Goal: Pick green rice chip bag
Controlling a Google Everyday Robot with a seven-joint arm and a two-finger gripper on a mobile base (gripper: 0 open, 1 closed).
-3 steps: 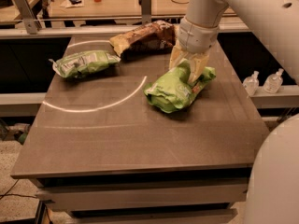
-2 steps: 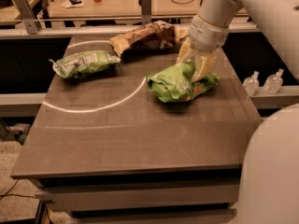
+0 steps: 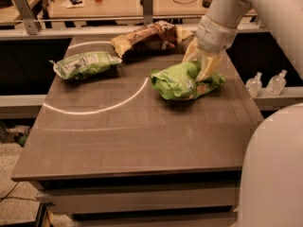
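Note:
The green rice chip bag (image 3: pixel 179 82), puffy, bright lime-green and crinkled, sits right of the table's centre. Its left end looks raised slightly, with a shadow under it. My gripper (image 3: pixel 200 63) comes down from the upper right on the white arm (image 3: pixel 222 22). Its pale yellow fingers (image 3: pixel 209 66) straddle the bag's middle and are shut on it.
A smaller, flatter green bag with a white panel (image 3: pixel 85 64) lies at the far left of the table (image 3: pixel 132 141). A brown and yellow bag (image 3: pixel 147 38) lies at the back, just left of my gripper. Two small bottles (image 3: pixel 266 83) stand on a ledge to the right.
The gripper and the green rice chip bag have moved together a little to the right and toward the back of the table. The bag has turned slightly. The other bags have not moved.

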